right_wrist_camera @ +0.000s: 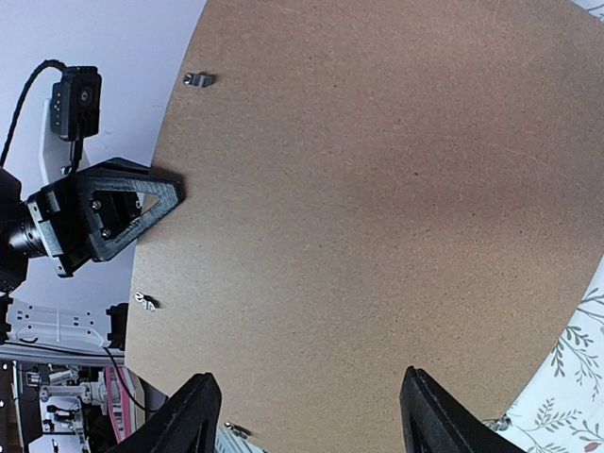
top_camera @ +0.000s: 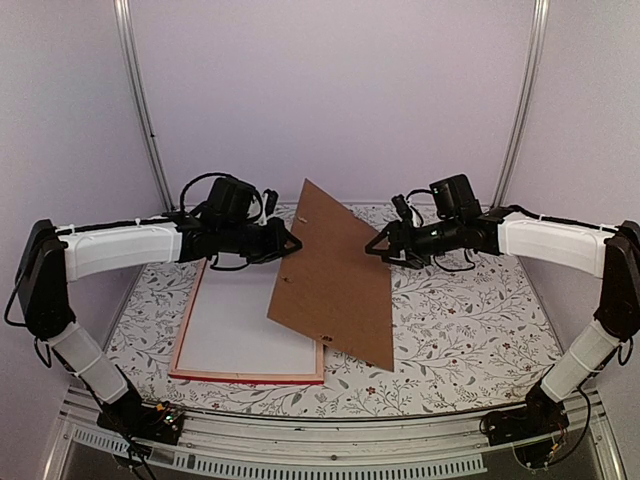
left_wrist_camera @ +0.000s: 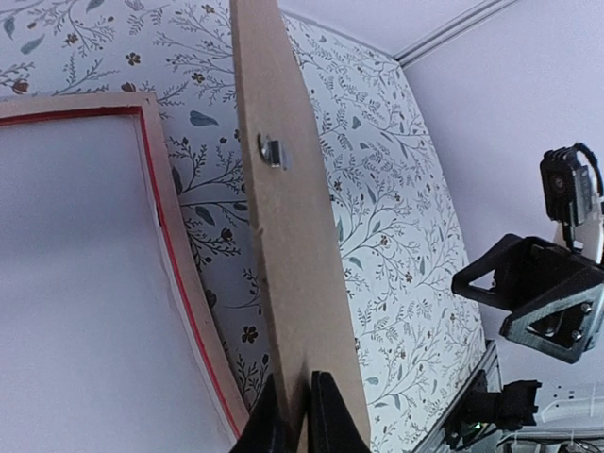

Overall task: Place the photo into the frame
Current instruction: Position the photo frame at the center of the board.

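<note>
Red along its front rail, the frame (top_camera: 250, 378) lay flat on the flower-patterned table (top_camera: 470, 320), nearest the arm bases. A plain white sheet (top_camera: 245, 335) lay inside it. No cat print showed, so whether that sheet was the photo face down could not be told. Over the frame's right side the brown backing board (top_camera: 335, 280) stood tilted, probably lifted to leave the frame open for loading. The left gripper (top_camera: 292, 243) pinched the board's left edge, jaws closed on it. Opposite, the right gripper (top_camera: 378, 247) hung at the other edge, jaws spread wide, holding nothing.
</note>
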Robot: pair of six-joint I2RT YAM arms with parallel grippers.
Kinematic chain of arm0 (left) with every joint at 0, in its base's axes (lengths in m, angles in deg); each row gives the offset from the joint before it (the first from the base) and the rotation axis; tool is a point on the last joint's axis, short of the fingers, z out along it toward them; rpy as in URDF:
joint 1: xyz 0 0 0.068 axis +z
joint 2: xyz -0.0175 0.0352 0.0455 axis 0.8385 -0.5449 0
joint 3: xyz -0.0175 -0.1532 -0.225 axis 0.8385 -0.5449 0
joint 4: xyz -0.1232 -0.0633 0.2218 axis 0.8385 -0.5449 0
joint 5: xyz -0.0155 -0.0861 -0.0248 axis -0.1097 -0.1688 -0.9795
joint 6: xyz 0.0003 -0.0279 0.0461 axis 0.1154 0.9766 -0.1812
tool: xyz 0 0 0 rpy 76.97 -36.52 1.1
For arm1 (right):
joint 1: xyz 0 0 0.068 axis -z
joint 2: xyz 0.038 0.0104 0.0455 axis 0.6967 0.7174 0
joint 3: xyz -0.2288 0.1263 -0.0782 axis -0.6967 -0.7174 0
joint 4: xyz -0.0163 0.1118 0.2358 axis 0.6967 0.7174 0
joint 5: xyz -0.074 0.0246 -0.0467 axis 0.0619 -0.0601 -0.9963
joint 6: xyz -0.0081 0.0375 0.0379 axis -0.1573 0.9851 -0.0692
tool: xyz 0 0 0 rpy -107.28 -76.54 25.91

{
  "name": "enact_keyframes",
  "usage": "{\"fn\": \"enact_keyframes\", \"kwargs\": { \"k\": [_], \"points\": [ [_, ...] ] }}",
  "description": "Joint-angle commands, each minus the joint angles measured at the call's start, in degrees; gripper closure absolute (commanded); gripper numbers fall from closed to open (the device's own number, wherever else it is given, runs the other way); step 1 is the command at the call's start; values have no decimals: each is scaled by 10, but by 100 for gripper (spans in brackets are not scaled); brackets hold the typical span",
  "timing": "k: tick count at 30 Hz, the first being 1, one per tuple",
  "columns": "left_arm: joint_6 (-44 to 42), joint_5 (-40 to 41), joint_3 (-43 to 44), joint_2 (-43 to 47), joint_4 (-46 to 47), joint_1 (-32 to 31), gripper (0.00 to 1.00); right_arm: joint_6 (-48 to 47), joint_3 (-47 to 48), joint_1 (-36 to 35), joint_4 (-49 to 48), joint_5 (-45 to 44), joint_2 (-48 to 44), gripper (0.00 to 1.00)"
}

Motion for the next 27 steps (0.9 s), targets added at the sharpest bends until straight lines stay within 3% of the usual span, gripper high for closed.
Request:
{"fn": "enact_keyframes", "kwargs": {
  "k": [1, 14, 20, 27],
  "points": [
    [4, -45, -40, 25, 69, 21, 99, -11, -28, 14, -14, -3, 6, 31],
    [96, -174, -177, 168, 191, 105, 100, -27, -67, 39, 7, -69, -24, 31],
    [89, -208, -187, 269, 142, 177, 100, -31, -70, 31, 11, -126, -16, 31],
    [75, -254, -182, 347, 65, 290, 100, -25, -25, -27, 12, -173, 42, 30]
  ]
}}
